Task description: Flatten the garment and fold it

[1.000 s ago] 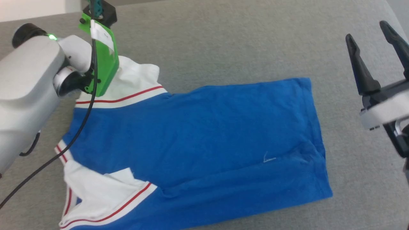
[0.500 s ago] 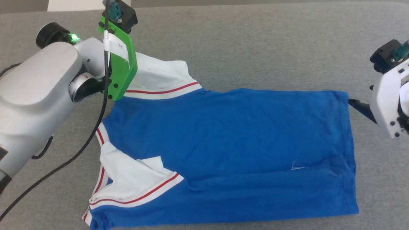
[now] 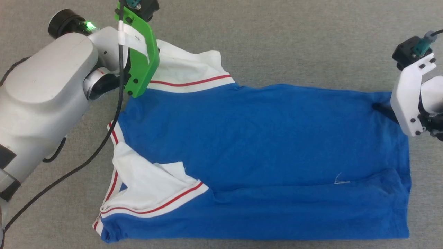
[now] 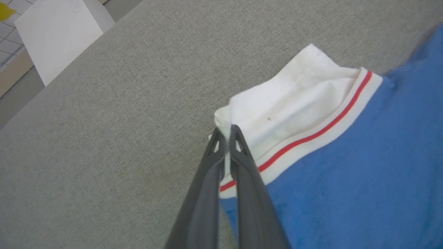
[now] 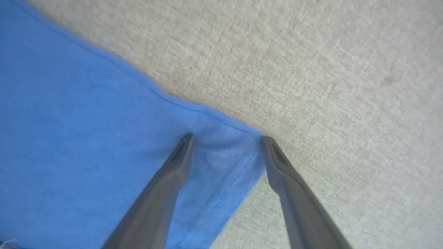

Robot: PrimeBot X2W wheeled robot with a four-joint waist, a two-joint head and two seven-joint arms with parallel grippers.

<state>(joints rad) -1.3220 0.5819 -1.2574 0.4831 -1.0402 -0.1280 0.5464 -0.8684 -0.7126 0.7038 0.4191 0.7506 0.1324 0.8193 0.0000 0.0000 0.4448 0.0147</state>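
Grey woven surface (image 3: pixel 277 41) with a soft blue T-shirt (image 3: pixel 263 138) lying mostly flat on it.
Left gripper (image 4: pixel 226 133) is pinched tight on the white sleeve (image 4: pixel 294 103); right gripper (image 5: pixel 227 138), fingers wide apart, has come down over the hem corner (image 5: pixel 238 155) since a second ago.
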